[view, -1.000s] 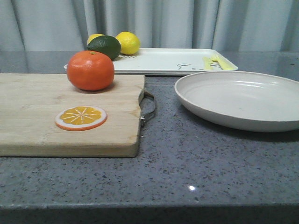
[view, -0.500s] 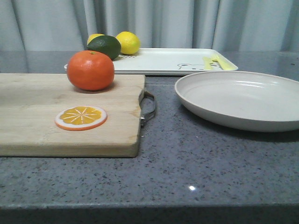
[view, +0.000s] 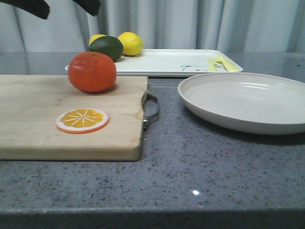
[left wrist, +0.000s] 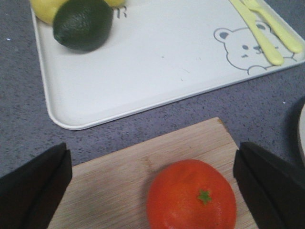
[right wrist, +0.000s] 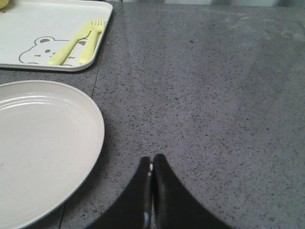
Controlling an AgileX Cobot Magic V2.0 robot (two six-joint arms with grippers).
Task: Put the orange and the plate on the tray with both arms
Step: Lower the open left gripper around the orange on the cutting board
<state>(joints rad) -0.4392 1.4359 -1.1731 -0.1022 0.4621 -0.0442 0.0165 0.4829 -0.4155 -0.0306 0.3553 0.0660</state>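
Orange (left wrist: 191, 196) sitting below wide-open left jaws (left wrist: 152, 186); right jaws (right wrist: 152, 191) closed, empty; left jaws newly appearing upper left, front view.

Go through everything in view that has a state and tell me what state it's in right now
Whole round bright orange: on the wooden cutting board, ungripped.
Off-white round plate: empty, on the counter.
White rectangular tray: holds dark green lime, lemons, yellow cutlery.
Left gripper: jaws wide open above the orange.
Right gripper: jaws shut, empty.

Bright orange (view: 92, 71), off-white plate (view: 248, 102), white tray (left wrist: 157, 62) with a grey bear outline and yellow cutlery.
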